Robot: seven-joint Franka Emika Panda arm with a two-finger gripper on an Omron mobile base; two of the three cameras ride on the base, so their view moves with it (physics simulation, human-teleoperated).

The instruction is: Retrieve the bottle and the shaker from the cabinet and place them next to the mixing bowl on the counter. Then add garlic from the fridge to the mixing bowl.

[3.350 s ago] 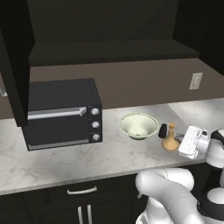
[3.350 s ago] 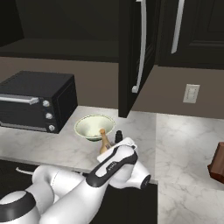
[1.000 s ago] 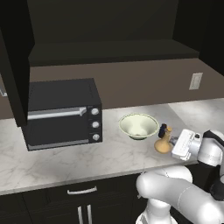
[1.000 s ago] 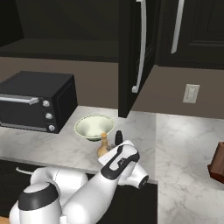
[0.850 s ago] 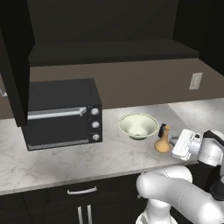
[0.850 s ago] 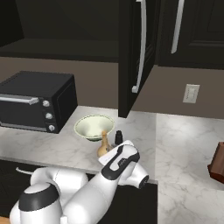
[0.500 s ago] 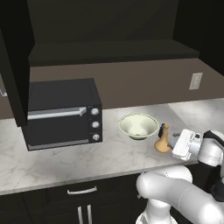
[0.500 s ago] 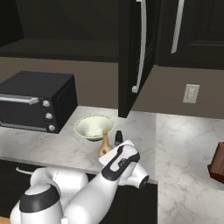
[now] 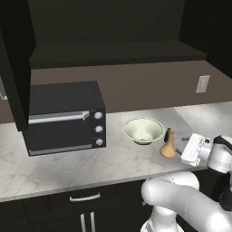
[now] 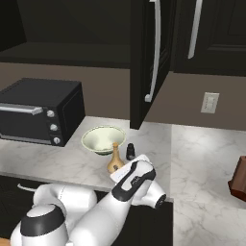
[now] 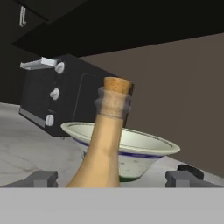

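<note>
The tan-orange bottle [image 9: 168, 147] stands upright on the marbled counter [image 9: 68, 164], just right of the pale cream-green mixing bowl [image 9: 144, 130]. The small dark shaker [image 10: 130, 151] stands close behind the bottle, also beside the bowl. My gripper [image 9: 179, 147] sits low at the bottle's right side. In the hand view the gripper [image 11: 111, 178] is open: its fingertips [image 11: 42, 178] stand wide on either side of the bottle [image 11: 107, 140] without touching it, and the bowl [image 11: 131, 142] lies behind. The dark cabinet [image 9: 113, 50] above has its door [image 10: 149, 57] open.
A black microwave oven box [image 9: 63, 115] sits on the counter left of the bowl. A wall outlet [image 9: 202, 84] is on the brown backsplash. A brown object [image 10: 239, 180] stands at the counter's far right. Dark drawers with silver handles [image 9: 84, 197] run below.
The bottle came down onto the counter beside the bowl and stays put. My hand has drawn back slightly to the right, away from the bottle.
</note>
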